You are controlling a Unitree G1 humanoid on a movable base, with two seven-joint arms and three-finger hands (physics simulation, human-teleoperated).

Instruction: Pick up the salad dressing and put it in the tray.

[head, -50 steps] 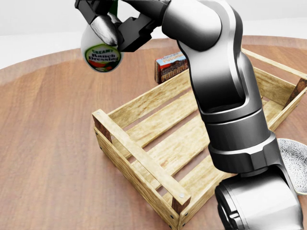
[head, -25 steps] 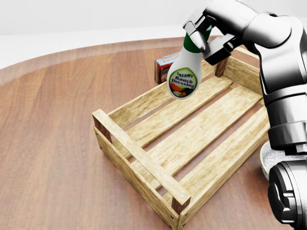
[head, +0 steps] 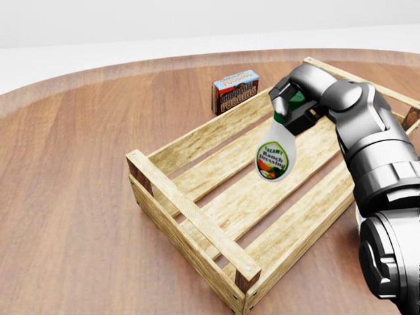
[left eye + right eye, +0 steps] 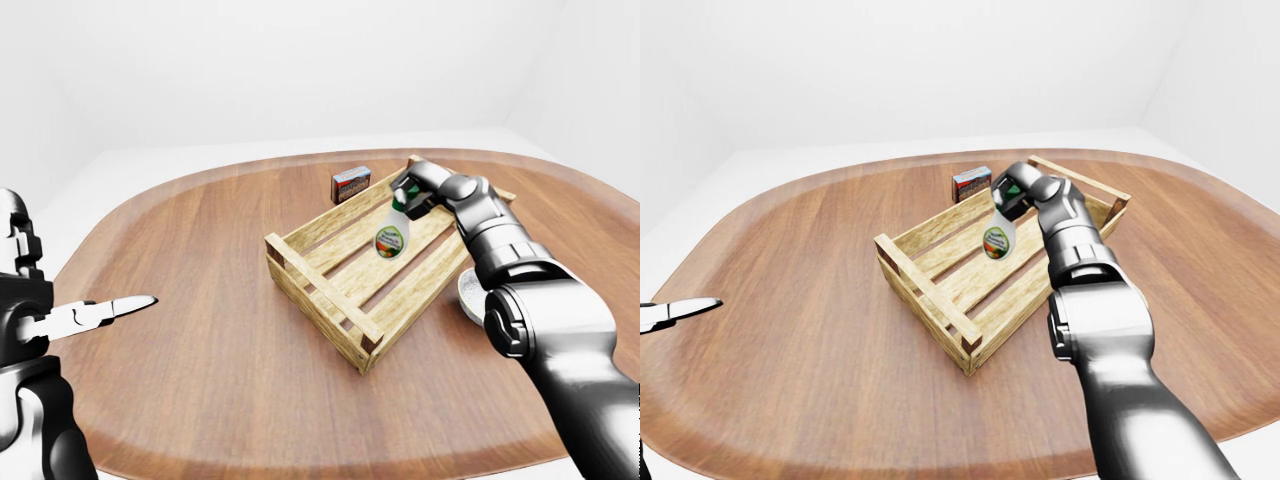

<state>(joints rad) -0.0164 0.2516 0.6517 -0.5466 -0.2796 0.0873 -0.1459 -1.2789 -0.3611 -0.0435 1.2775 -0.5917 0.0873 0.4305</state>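
The salad dressing (image 3: 276, 155) is a white ranch bottle with a green cap, hanging cap-up over the middle slats of the wooden tray (image 3: 190, 213). My right hand (image 3: 292, 108) is shut on its green neck, above the tray's far half. The bottle's base is inside the tray's outline; I cannot tell if it touches the slats. My left hand (image 4: 110, 305) is held out open at the left edge of the left-eye view, far from the tray and holding nothing.
A small pudding box (image 3: 234, 91) stands on the round wooden table (image 3: 65, 197) just beyond the tray's far-left wall. A patterned white plate (image 4: 468, 293) lies right of the tray, mostly hidden by my right arm.
My right hand carried the bottle from above the table left of the tray, rightward and down over the slats. The bottle now hangs lower, inside the tray's outline.
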